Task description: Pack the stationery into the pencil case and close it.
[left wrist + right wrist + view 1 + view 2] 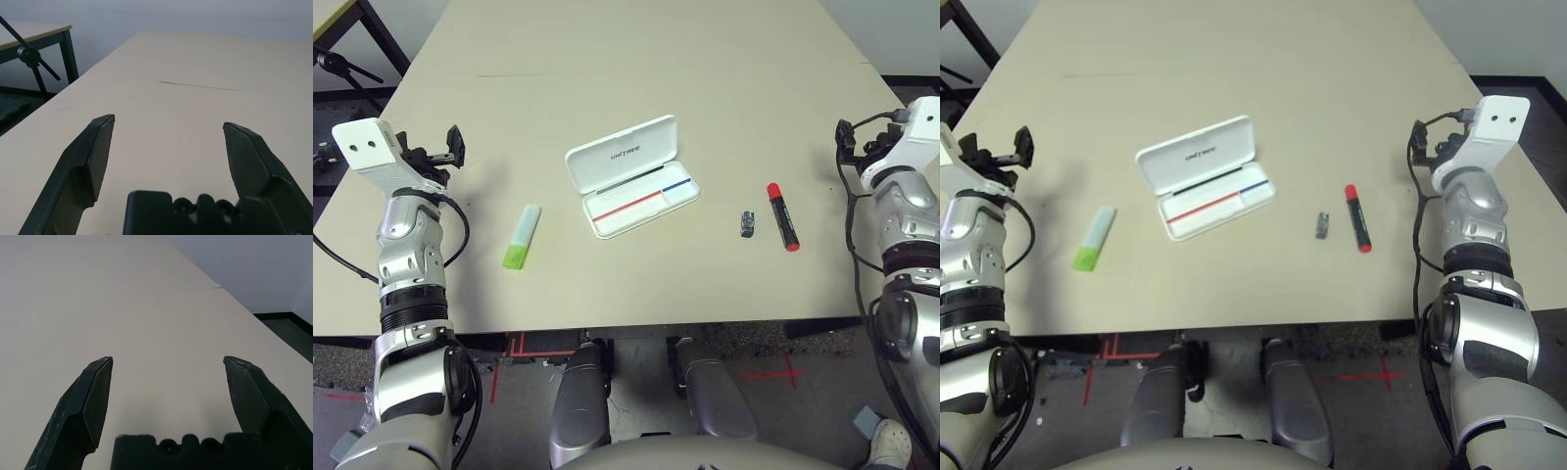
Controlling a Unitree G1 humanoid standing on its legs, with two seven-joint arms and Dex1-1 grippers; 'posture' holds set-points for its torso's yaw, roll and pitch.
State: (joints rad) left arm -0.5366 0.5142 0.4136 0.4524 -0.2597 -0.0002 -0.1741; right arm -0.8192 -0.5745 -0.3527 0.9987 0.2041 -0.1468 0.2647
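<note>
The white pencil case (631, 176) lies open in the middle of the table, lid folded back, with a red and blue stripe inside. A pale green highlighter (522, 236) with a bright green cap rests to its left. To its right lie a small black-and-silver clip (747, 223) and a black marker (782, 216) with red ends. My left gripper (168, 139) hovers open at the table's left side, well clear of the highlighter. Over at the table's right edge my right gripper (168, 379) is also open, holding nothing.
The tan table (636, 88) stretches far beyond the case. A black stand (347, 67) and another table (34, 32) sit off the left edge. Red tape marks (773, 374) show on the floor below the front edge.
</note>
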